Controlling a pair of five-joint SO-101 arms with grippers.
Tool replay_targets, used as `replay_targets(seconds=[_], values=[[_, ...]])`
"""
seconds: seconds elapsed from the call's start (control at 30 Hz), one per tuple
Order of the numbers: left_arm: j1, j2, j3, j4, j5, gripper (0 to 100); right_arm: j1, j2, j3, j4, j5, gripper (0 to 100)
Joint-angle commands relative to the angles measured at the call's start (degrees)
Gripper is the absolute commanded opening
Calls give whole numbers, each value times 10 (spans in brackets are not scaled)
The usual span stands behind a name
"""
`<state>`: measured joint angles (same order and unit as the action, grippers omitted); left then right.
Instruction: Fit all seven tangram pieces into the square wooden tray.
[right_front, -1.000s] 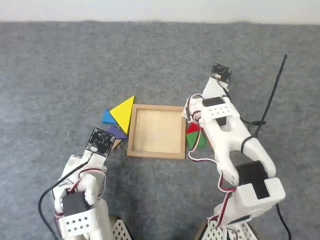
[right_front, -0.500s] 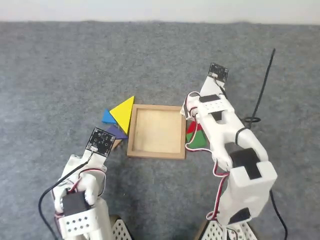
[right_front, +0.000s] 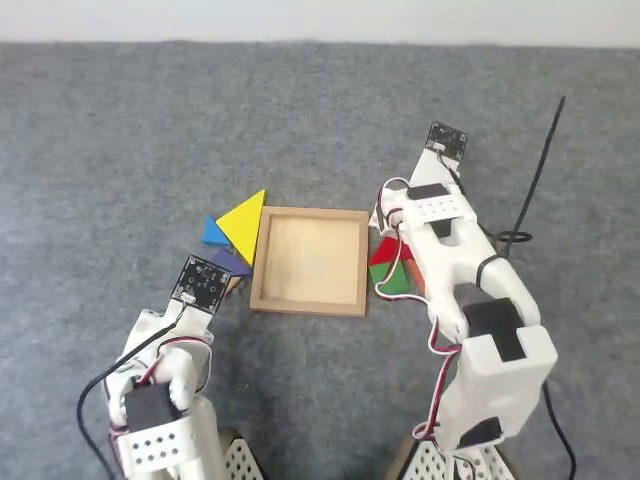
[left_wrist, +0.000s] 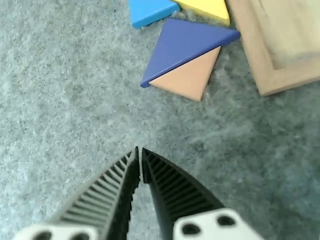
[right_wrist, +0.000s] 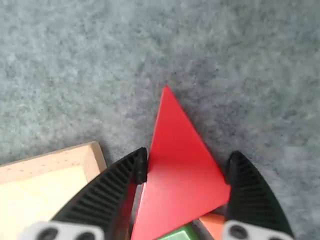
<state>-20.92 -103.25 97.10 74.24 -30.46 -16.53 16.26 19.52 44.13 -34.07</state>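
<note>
**Lining up on the red triangle, with nothing in the tray yet**

Over the past second, swung the right arm in and settled the right gripper (right_wrist: 187, 162) over the red triangle (right_wrist: 177, 170). Stands there with jaws part open to either side of it, inner pads close against its edges but not visibly squeezing. Nudged the square wooden tray (right_front: 308, 309) a touch toward the left-hand cluster along the way, and the yellow triangle (right_front: 245, 225) with it. Left the left arm untouched.

Adds no progress so far. Looks like lining up for a first pick, with the tray's shifted spot to allow for when placing.

Shows bare wood inside all four rims of the tray, with all seven pieces out on the grey carpet (right_front: 120, 130). To the right, just beside the tray's rim, finds the red triangle lying partly over a green piece (right_wrist: 175, 234) and an orange piece (right_wrist: 212, 222). To the left, finds the yellow triangle against the rim and a light blue triangle (right_front: 214, 233) just beside it. Near the tray's corner, finds a dark blue triangle (left_wrist: 185, 47) overlapping a peach triangle (left_wrist: 187, 77).

Parks the left gripper (left_wrist: 140, 152) low over the carpet near those last two, jaws pressed together on nothing.
</note>
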Motion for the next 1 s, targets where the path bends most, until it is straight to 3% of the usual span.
replay_targets(seconds=[0.0, 0.2, 0.3, 0.63, 0.97], values=[[-3, -11, -8, -15, -4, 15, -3, 0, -17, 27, 9, 252], [-3, -11, -8, -15, -4, 15, -9, -10, -54, 117, 5, 428], [-3, -11, -8, -15, -4, 15, -16, -15, -72, 150, -7, 405], [-4, -11, -8, -15, -4, 15, -16, 32, -73, 112, -52, 384], [-4, -11, -8, -14, -4, 15, -11, 35, -74, 111, -48, 383]])
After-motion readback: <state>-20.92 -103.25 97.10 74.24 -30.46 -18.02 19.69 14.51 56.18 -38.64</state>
